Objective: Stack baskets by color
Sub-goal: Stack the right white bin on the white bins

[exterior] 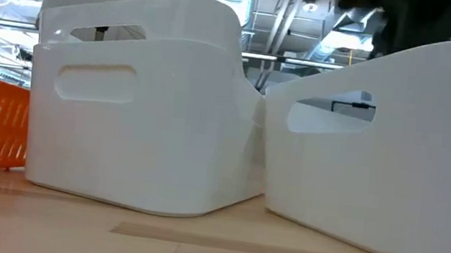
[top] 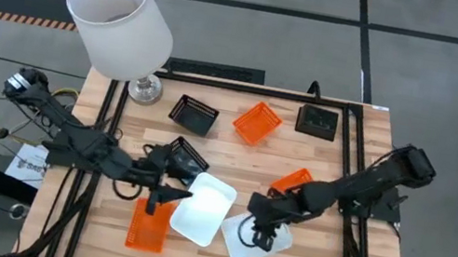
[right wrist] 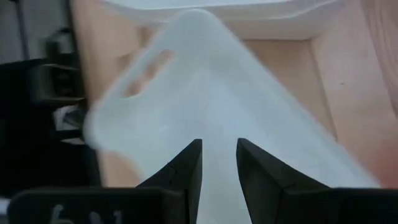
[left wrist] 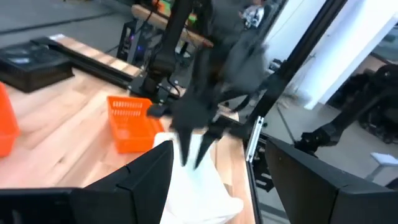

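Two white baskets lie at the table's near middle. My right gripper [top: 260, 232] stands over the right white basket [top: 255, 239], part open; in the low view this basket [exterior: 384, 153] stands flat beside the other white basket [exterior: 134, 108]. My left gripper [top: 168, 195] is open at the left edge of the left white basket [top: 204, 207], above an orange basket [top: 147, 226]. I cannot tell whether it touches either. A black basket [top: 184, 156] lies just beyond the left gripper. My right gripper has nothing between its two fingers [right wrist: 186, 168], coming from above and slanting down. The basket is not held; it stands flat on the table.
A lamp with a big white shade [top: 120, 20] stands at the far left corner. Along the far side lie a black basket [top: 194, 115], an orange basket [top: 256, 122] and another black basket [top: 317, 120]. An orange basket [top: 293, 180] sits beside my right arm.
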Controlling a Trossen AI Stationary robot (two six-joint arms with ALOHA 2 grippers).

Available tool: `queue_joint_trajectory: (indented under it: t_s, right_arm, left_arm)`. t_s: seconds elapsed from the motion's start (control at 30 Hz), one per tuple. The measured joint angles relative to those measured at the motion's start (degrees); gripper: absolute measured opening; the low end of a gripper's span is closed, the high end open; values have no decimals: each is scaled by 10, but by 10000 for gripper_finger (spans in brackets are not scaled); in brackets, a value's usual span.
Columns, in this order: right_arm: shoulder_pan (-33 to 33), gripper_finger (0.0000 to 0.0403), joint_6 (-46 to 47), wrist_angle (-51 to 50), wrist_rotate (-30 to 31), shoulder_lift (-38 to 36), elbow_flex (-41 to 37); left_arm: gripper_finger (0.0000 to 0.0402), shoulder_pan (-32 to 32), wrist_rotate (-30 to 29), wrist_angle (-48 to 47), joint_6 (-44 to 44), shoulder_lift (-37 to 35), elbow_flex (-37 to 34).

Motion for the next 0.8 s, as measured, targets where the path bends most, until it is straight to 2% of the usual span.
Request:
queue_joint_trajectory:
  t_s: [0.2,0.27,0.4,0.57,0.8]
  right_arm:
    - [73,122,93,-40,23,-81,8]
    - [104,122,116,-43,53,-99,8]
    - [157,121,149,-43,104,-119,8]
    - [205,121,205,-47,139,-116,8]
    - [250,120,277,-69,139,-82,8]
  left_arm:
    - [245,70,97,-15,13,107,73]
    - [245,88,129,-45,33,154,123]
    - [245,118,170,-162,64,252,256]
    - [245,142,172,-290,99,370,410]
    - [245,155,196,-348,156,499,546]
